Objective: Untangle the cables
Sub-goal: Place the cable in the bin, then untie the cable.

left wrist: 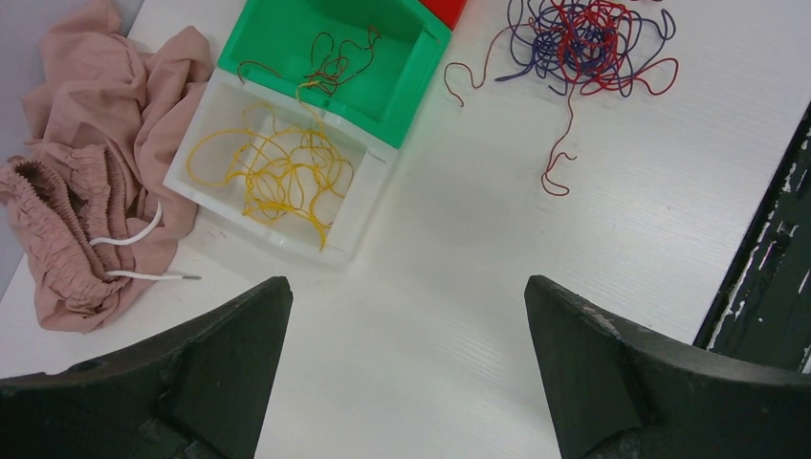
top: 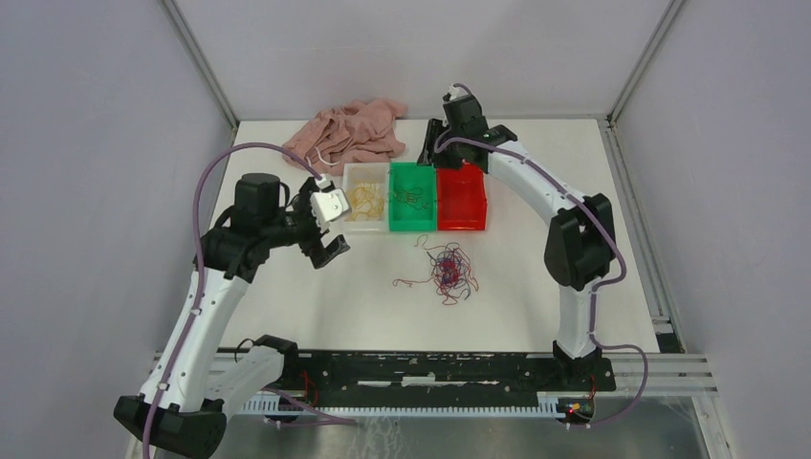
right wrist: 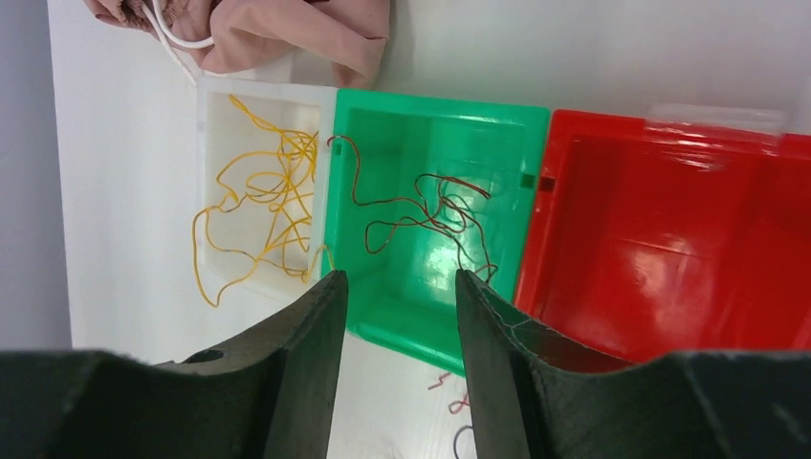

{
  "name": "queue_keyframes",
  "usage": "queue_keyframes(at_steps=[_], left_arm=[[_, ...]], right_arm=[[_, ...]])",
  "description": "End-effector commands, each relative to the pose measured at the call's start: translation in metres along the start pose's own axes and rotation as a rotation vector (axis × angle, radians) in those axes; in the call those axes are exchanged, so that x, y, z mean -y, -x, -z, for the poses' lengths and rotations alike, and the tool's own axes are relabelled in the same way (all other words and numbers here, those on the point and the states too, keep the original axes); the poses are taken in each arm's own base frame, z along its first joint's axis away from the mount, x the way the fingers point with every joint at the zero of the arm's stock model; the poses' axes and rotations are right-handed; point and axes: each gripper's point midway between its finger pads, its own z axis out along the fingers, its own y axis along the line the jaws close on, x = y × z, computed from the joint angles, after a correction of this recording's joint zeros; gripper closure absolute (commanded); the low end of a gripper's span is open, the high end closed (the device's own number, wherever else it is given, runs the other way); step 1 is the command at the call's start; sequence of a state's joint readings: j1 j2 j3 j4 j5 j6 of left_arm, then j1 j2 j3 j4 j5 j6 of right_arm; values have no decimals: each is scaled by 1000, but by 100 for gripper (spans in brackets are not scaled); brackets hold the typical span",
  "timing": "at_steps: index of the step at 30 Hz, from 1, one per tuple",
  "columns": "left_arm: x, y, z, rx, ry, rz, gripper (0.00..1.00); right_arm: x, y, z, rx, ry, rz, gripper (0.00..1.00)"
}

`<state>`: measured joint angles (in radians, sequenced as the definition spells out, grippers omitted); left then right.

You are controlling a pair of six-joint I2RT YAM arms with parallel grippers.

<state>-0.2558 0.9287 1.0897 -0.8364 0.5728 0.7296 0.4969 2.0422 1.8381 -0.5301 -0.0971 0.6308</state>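
A tangle of red and purple cables (top: 448, 271) lies on the white table in front of the bins; it also shows in the left wrist view (left wrist: 588, 43). Yellow cables (top: 366, 203) (left wrist: 277, 172) (right wrist: 263, 191) lie in the white bin (top: 348, 182). Brown-red cables (top: 411, 198) (left wrist: 330, 62) (right wrist: 421, 206) lie in the green bin (top: 398, 222). My left gripper (top: 323, 244) (left wrist: 406, 287) is open and empty, above bare table left of the tangle. My right gripper (top: 432, 143) (right wrist: 400, 277) is open and empty, above the far side of the bins.
A red bin (top: 461, 199) (right wrist: 669, 249) stands right of the green one with no cables in it. A pink garment (top: 349, 129) (left wrist: 86, 172) with a white drawstring (left wrist: 134, 239) lies behind the white bin. A black rail (top: 430, 368) runs along the near edge.
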Motion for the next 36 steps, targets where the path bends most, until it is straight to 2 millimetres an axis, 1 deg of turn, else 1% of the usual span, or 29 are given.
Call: queue_keyframes(at_steps=[1, 2, 3, 5, 7, 11, 13, 15, 17, 18, 20, 23, 25, 30, 34, 36], left_arm=[[-13, 19, 7, 25, 36, -44, 1], [-14, 20, 8, 25, 39, -44, 1], [-14, 20, 8, 26, 39, -42, 1], [-15, 21, 7, 24, 38, -37, 1], [-15, 19, 6, 21, 35, -36, 1], [-16, 15, 2, 7, 28, -42, 1], [-15, 14, 2, 4, 22, -49, 1], [-14, 14, 1, 2, 12, -51, 1], [-14, 12, 0, -4, 4, -55, 1], [-13, 11, 0, -8, -1, -60, 1], [-11, 8, 0, -22, -11, -66, 1], [-10, 5, 0, -31, -18, -67, 1], [-9, 5, 0, -31, -24, -62, 1], [-6, 3, 0, -37, -36, -59, 1], [-7, 5, 1, -37, -31, -63, 1], [-7, 6, 2, -34, -31, -65, 1]], right_arm=[[-10, 43, 77, 190, -37, 78, 45], [-2, 32, 82, 180, -60, 90, 44], [0, 30, 91, 190, -68, 100, 43], [17, 2, 101, 154, -108, 112, 43], [32, -30, 107, 108, -126, 116, 44], [63, -105, 116, -5, -146, 96, 46], [74, -136, 121, -49, -140, 78, 46], [81, -158, 126, -78, -120, 56, 45], [83, -171, 129, -90, -92, 39, 45], [82, -176, 129, -94, -72, 37, 45], [81, -183, 126, -111, -50, 33, 49], [82, -186, 118, -127, -49, 41, 57], [81, -183, 113, -123, -47, 56, 60], [75, -169, 102, -107, -36, 117, 59], [77, -168, 93, -123, -45, 156, 62], [78, -166, 90, -122, -50, 167, 71]])
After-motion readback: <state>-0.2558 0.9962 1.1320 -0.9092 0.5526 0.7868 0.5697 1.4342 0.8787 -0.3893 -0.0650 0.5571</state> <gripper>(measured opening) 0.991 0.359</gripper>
